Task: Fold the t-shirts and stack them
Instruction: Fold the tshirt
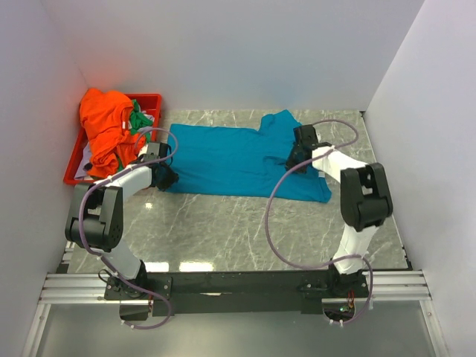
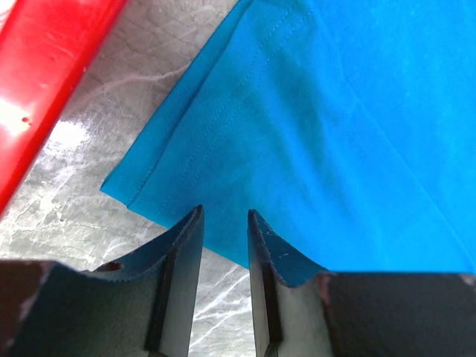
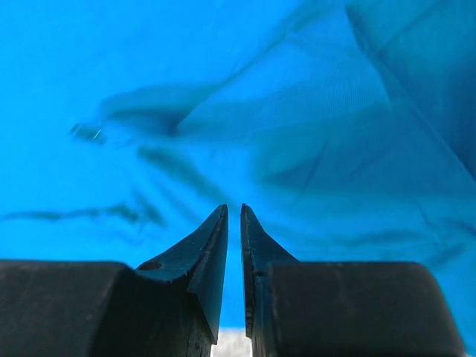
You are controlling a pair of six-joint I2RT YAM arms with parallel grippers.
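Observation:
The teal-blue t-shirt (image 1: 230,160) lies spread flat across the middle of the marble table. My left gripper (image 1: 165,177) is at its lower left corner. In the left wrist view this gripper (image 2: 224,212) is open, its fingertips over the hem of the teal-blue shirt (image 2: 335,111), with bare gap between them. My right gripper (image 1: 296,159) moves just above the shirt's right shoulder area. In the right wrist view it (image 3: 233,208) has its jaws almost together, tips just above the wrinkled teal cloth (image 3: 149,74). The orange t-shirt (image 1: 104,126) and the green t-shirt (image 1: 140,119) are bunched in the tray.
A red plastic tray (image 1: 152,99) stands at the back left, and its rim (image 2: 52,74) shows close to the left gripper. White walls close in the left, back and right sides. Bare marble (image 1: 223,230) lies between the shirt and the arm bases.

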